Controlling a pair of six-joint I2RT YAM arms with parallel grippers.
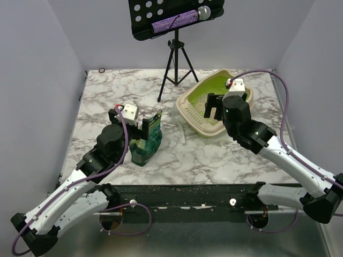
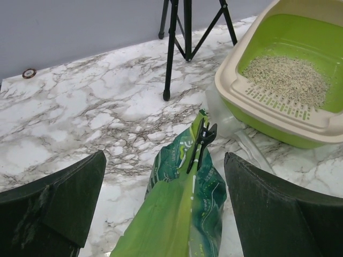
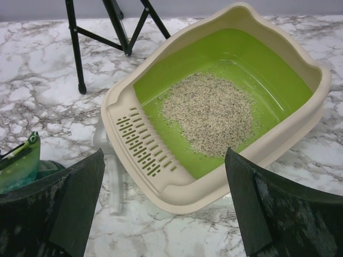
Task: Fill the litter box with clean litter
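The litter box (image 1: 188, 110) is a beige tray with a lime-green inside and sits at the back right of the marble table. A low heap of clean litter (image 3: 211, 112) lies in its middle, also seen in the left wrist view (image 2: 286, 77). My right gripper (image 3: 164, 152) is open and empty, hovering over the slotted strip (image 3: 142, 147) at the box's near end. My left gripper (image 2: 164, 156) is open, its fingers either side of a green bag (image 2: 182, 214) without touching it. The bag (image 1: 146, 142) stands upright, its top held by a black clip (image 2: 199, 144).
A black tripod (image 1: 174, 64) stands behind the box and carries a music stand with a microphone (image 1: 177, 19). A clear plastic piece (image 3: 110, 176) lies against the box's left side. A small ring (image 2: 29, 73) lies at the far left corner. Grey walls enclose the table.
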